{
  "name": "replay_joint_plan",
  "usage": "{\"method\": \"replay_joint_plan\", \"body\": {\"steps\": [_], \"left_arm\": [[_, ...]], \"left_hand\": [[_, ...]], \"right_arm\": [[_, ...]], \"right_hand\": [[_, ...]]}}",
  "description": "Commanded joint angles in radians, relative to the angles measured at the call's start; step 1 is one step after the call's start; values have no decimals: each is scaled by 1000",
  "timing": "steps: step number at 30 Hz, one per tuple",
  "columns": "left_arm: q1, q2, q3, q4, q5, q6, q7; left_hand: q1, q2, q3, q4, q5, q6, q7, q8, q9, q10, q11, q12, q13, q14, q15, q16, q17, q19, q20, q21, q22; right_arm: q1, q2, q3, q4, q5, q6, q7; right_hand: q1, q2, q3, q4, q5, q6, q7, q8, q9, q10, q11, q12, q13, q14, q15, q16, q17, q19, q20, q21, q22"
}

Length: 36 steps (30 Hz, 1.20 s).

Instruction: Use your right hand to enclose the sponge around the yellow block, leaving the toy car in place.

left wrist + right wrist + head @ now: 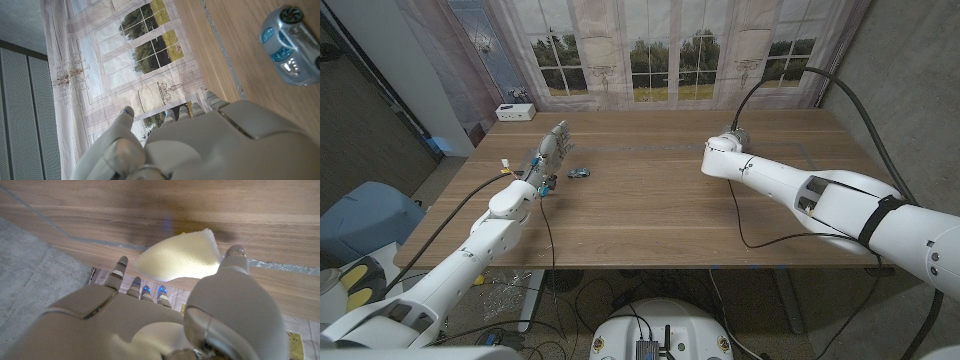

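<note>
Right hand [730,143] is over the far right-of-centre part of the wooden table [650,210], arm reaching in from the near right. In the head view the hand hides whatever is under it, so sponge and block can't be placed from there.

In the right wrist view the sponge [181,256] shows: pale yellow, lying on the wood just beyond the right hand [165,315], between the fingertips [121,264] on one side and the thumb tip on the other. It looks folded or draped into a wedge, with its long axis roughly across the span from fingers to thumb and one corner pointing away from the palm. A thin yellow sliver shows at its far edge; can't tell if that is the yellow block or more sponge. Fingers are apart, cupped around the sponge. Whether they touch or squeeze it, can't tell.

Toy car [579,173]: small, light blue, on the table left of centre, well apart from the right hand. The left wrist view shows it [292,46] standing upright on its wheels, wheels showing, long axis roughly along the wood grain.

Left hand [549,152] is just beside the car, standing upright off the table, fingers extended and close together, holding nothing.

A white box [516,112] sits at the far left table corner.
</note>
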Motion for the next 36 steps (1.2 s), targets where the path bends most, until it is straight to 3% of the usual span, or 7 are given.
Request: {"method": "replay_joint_plan", "body": {"steps": [1,5,8,17,25,28,36], "left_arm": [[-13,-6,5,18,1,2,-4],[-23,-10,9,33,2,1,-13],[-31,-15,10,47,-1,-1,-22],[-51,-24,16,77,-2,-14,-47],[-50,-22,15,78,-3,-15,-48],[-50,-22,15,76,-2,-15,-47],[-52,-23,17,76,0,-16,-49]], "left_hand": [[1,7,1,-2,8,2,-6,2,2,-5,1,2,3,-17,3,4,5,2,5,-3,3],[1,7,1,-2,8,2,-6,2,2,-5,-1,2,3,-17,4,4,5,2,6,-3,3],[1,7,0,-3,8,1,-6,1,2,-5,0,2,3,-18,4,4,5,1,6,-4,3],[1,6,0,-3,7,0,-9,1,2,-6,0,2,3,-18,4,4,5,1,6,-4,3],[0,4,-2,-4,7,0,-12,1,2,-5,1,2,3,-17,4,5,5,2,6,-4,3],[0,4,-2,-4,7,0,-12,1,2,-4,0,3,3,-17,4,4,5,2,5,-4,3],[0,3,-3,-5,7,0,-14,1,2,-5,2,3,3,-18,4,4,5,2,8,-4,3]], "right_arm": [[-143,-107,157,-222,50,102,-161],[-208,-134,224,-295,74,158,-221],[-228,-129,232,-311,58,147,-266],[-249,-101,247,-299,35,114,-342],[-241,-70,218,-272,-2,31,-383],[-239,-62,205,-267,-18,4,-399],[-222,-65,165,-272,-35,-54,-376]], "right_hand": [[-55,19,-35,34,16,132,11,49,3,119,4,48,-2,106,-24,51,-5,57,-1,9,7],[-71,48,-46,50,23,269,13,78,2,269,-57,88,-2,194,-61,82,-13,129,3,23,7],[-80,67,-47,58,21,338,11,92,1,330,-60,102,-2,237,-72,96,-17,147,3,23,7],[-69,110,-34,60,19,336,-5,69,0,275,-78,64,-4,186,-79,69,-25,131,3,6,5],[2,144,0,23,16,341,-11,57,0,266,-80,49,-6,171,-83,55,-39,117,-4,-8,3],[53,143,17,-13,9,392,-17,66,1,325,-85,65,-5,199,-92,61,-49,123,-7,-10,3],[76,135,21,-37,-4,455,-23,73,1,430,-126,92,0,249,-120,81,-52,133,-32,-12,3]]}}
